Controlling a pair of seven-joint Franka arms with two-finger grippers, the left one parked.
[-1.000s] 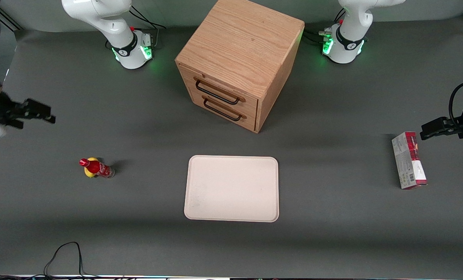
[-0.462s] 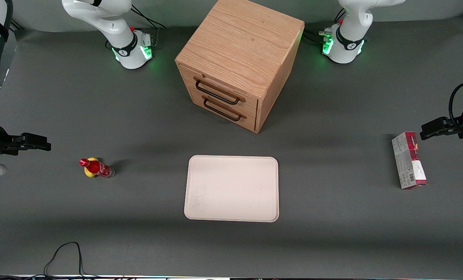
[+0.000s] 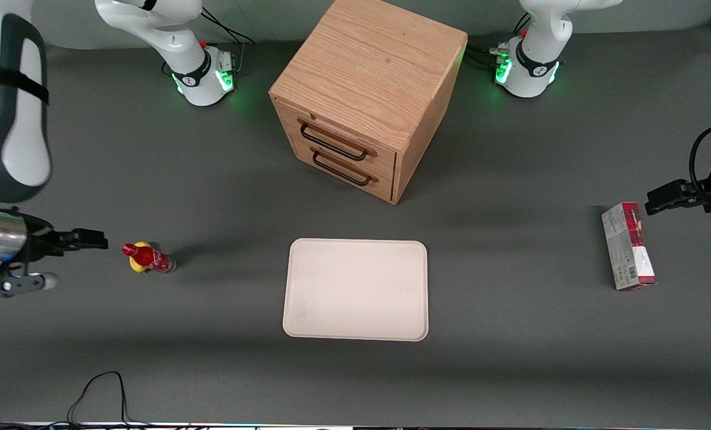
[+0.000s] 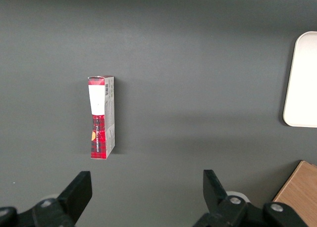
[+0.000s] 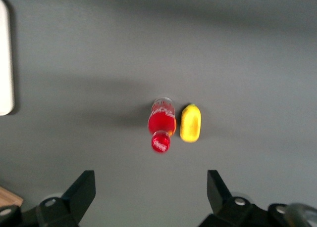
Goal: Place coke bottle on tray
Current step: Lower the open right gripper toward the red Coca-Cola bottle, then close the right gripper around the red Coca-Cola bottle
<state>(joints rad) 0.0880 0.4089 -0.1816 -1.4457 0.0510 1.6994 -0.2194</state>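
The coke bottle [image 3: 148,258], small and red with a red cap, stands on the grey table, touching or just beside a yellow lemon-like lump [image 3: 136,265]. Both show in the right wrist view: the bottle [image 5: 161,122] and the lump [image 5: 190,123]. The cream-white tray [image 3: 356,290] lies flat mid-table, apart from the bottle; its rim shows in the right wrist view [image 5: 5,64]. My right gripper [image 3: 88,241] is open and empty, a short way from the bottle toward the working arm's end. Its fingers [image 5: 81,192] are spread wide, with the bottle ahead of the gap.
A wooden two-drawer cabinet [image 3: 367,101] stands farther from the camera than the tray. A red-and-grey carton [image 3: 628,246] lies toward the parked arm's end, also in the left wrist view [image 4: 101,116]. A black cable [image 3: 95,388] loops at the front edge.
My right gripper has moved nearer the front camera and toward the bottle, ending still well above it. The bottle, lump and tray have not moved.
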